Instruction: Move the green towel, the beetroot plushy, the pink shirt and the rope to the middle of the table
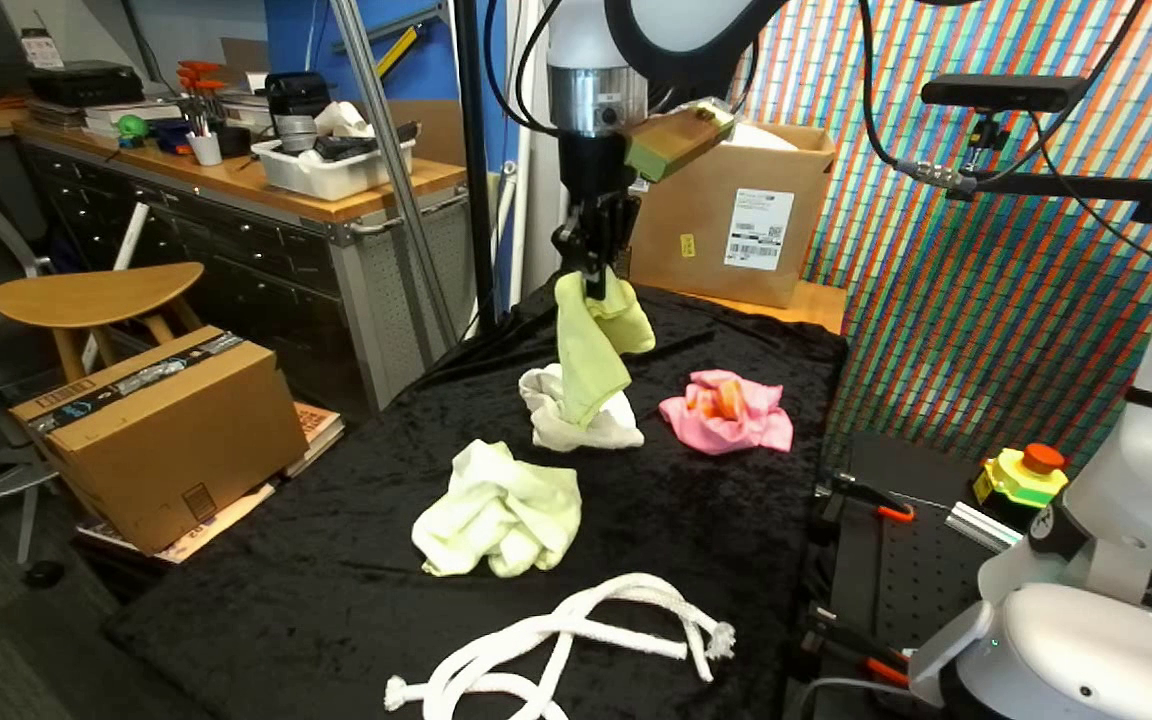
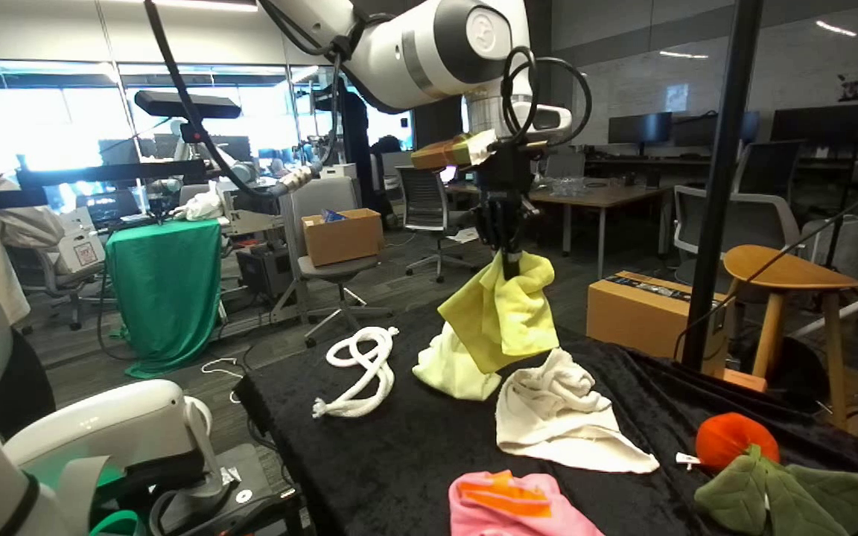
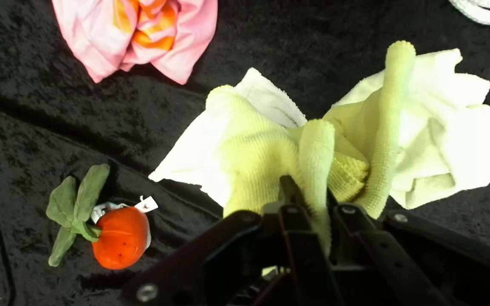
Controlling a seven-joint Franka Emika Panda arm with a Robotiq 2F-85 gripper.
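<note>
Plushy [image 3: 119, 238]: far L, wrist view; on counter [image 3: 270, 46], step likely pending.
Pink shirt [image 3: 141, 36]: next R, bunched; likely pending too.
Claw [image 3: 309, 191]: pinching green towel [image 3: 253, 157], so that's prob. the step in hand.
Green towel: hangs above counter; can't tell if touching white cloth [image 3: 196, 148]; next, prob. centre it, lower, let go.
Rope [image 3: 489, 17]: top R corner; likely later.

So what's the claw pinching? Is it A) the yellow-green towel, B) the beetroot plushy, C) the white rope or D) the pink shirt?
A, because the wrist view shows a fold of the yellow-green towel squeezed in the claw.
</note>
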